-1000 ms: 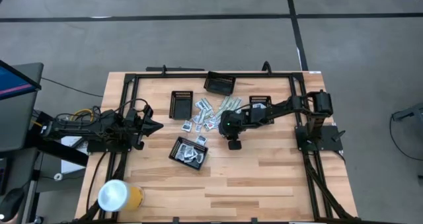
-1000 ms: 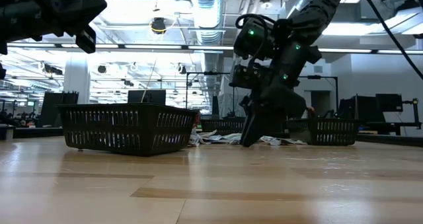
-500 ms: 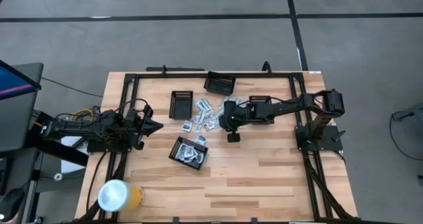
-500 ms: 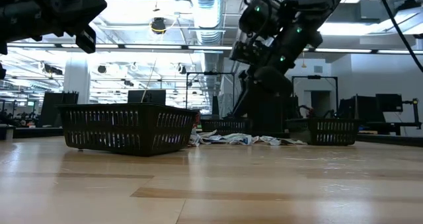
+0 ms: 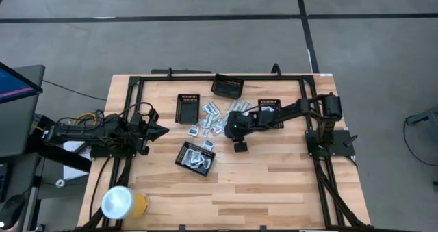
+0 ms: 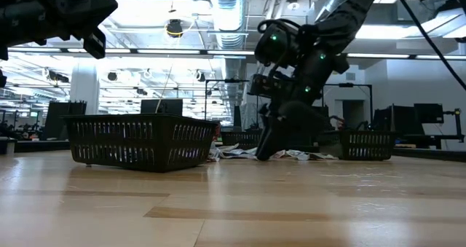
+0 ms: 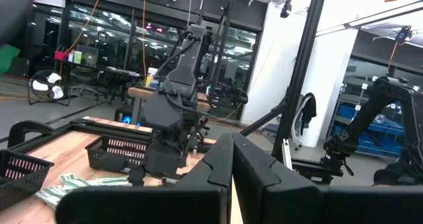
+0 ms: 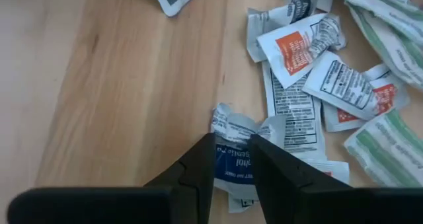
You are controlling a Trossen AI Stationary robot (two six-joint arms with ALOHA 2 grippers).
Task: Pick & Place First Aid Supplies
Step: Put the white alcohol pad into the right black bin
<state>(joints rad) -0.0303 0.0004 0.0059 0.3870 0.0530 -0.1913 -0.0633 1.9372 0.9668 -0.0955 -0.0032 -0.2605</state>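
Note:
The first aid supplies (image 5: 215, 119) lie in a loose pile on the table's far middle: white sachets with red or blue marks and pale green strips (image 8: 383, 26). My right gripper (image 5: 237, 131) points down at the pile's near edge and is part open around a white sachet with a blue mark (image 8: 232, 159). In the low view its fingers (image 6: 266, 149) reach down almost to the tabletop. My left gripper (image 5: 161, 130) waits shut at the table's left side, clear of everything. My right gripper has the blue-marked sachet (image 8: 232, 168) between its two fingers (image 8: 201, 161), coming from above and slanting down. The sachet's end (image 8: 231, 121) sticks out past the fingertips, crumpled. I cannot tell whether it is lifted clear of the table.
Black mesh trays stand around the pile: one left of it (image 5: 187, 109), one at the far edge (image 5: 228, 87), one to the right (image 5: 270, 111), and a near one (image 5: 196, 157) holding some packets. A yellow-white roll (image 5: 123, 202) sits at the near left corner. Bare wood lies toward the near edge.
My right gripper rose and drew back toward the far edge, then came down again onto the near edge of the pile, a little left of where it stood a second ago.

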